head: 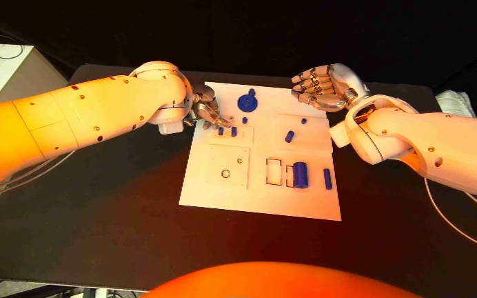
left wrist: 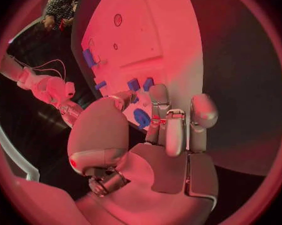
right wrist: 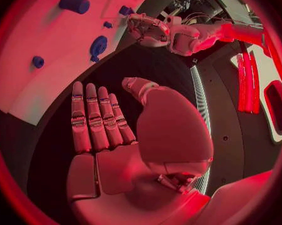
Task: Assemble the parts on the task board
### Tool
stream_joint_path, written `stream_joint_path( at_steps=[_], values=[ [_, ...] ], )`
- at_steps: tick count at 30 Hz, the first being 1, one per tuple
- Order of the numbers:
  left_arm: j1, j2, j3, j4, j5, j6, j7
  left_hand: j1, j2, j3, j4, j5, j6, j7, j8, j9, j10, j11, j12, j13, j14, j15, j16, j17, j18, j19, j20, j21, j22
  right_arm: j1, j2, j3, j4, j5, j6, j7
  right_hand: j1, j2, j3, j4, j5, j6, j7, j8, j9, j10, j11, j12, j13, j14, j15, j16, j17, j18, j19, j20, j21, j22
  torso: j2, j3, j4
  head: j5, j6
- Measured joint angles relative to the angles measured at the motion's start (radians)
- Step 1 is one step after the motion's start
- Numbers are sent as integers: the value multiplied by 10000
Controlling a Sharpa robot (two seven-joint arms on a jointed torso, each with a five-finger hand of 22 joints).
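The left hand (head: 206, 112) dips over the task board (head: 260, 194), holding nothing I can see. The right hand (head: 320, 88) hovers open near a round blue part (head: 247, 101).

No text, label, number or sign can be read on anything here.

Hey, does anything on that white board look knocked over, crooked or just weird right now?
Nothing stands out. The task board lies flat on the black table, turned slightly askew to the table edge. The blue parts sit scattered on it, not yet assembled. The left hand hovers at its far left corner; the right hand hangs open past the far edge.
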Motion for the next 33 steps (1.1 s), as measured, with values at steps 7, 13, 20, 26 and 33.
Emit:
stream_joint_path(
  at_steps=[7,13,20,26,33],
  values=[
    [-3,-261,188,324,167,-399,167,269,36,-245,38,0,-190,137,-78,0,-212,130,0,0,0,0,-248,0,0,-343,3,-380,-626,-10,3,-1,-6,1,13,0,0,0,0,0,0,0,0,0,0,0,0,0,0,0,0,0,0,-1,0,0,0,0,-2,-2,1,-25,31],
    [-6,-444,255,485,776,-1346,975,905,206,-636,30,0,-1368,610,-307,39,-1432,597,-168,-8,-705,453,-1509,-862,401,-2270,355,-2195,-3415,-19,-8,-2,-10,2,23,0,0,0,0,0,0,0,0,0,1,0,0,0,0,0,0,0,0,-1,0,0,0,1,-10,-6,20,-56,85],
    [-83,-320,172,469,1194,-2891,2808,3411,112,-67,-371,79,-2768,1421,-1286,-1047,-3544,1477,-1523,-1026,-4548,1266,-4902,-5204,397,-3530,1097,-4301,-4897,-23,-19,-2,-58,5,24,2,0,0,0,1,0,0,0,0,1,0,0,0,0,0,0,0,-6,0,-3,3,0,-6,-15,-10,39,-103,184],
    [-265,62,-19,172,751,-3923,4217,4437,-106,443,-1112,27,-2923,1392,-2015,-2276,-3971,1646,-2819,-2179,-4864,1397,-5082,-5839,395,-3594,1162,-4388,-4956,-23,-7,-2,-119,16,22,12,0,0,0,1,0,0,0,0,1,0,0,0,0,0,0,0,-21,-1,-37,37,0,-29,-13,-12,21,-114,260],
    [-375,617,-182,-521,-177,-4467,5220,4543,-148,389,-1488,-38,-2508,1442,-2325,-3112,-3969,1644,-3133,-2698,-4863,1397,-4520,-5984,393,-3594,1162,-3862,-4584,-23,12,-2,-146,34,21,25,0,0,-1,1,0,0,0,1,2,0,0,1,0,0,0,0,-21,-1,-37,37,0,-29,7,4,-12,-115,298]
  ],
)
